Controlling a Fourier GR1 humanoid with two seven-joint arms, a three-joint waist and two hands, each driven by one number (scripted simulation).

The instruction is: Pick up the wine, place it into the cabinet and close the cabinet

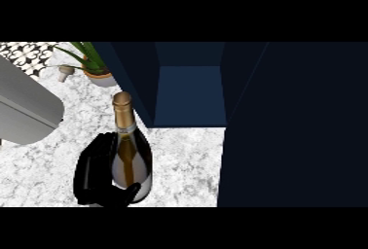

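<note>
Plainly, left hand [96,171] fingers [89,158] curl round the wine [132,151].

Desk [179,155] evenly bright from 7 to 10 o'clock — pale marble under flat, diffuse light. Cabinet [287,121] from 12 to 5 o'clock dim, near black; its recess [191,97] toward 12 reads a shade lighter blue. Wine bottle [134,160] carries a pale vertical sheen — mild glare on glass.
</note>
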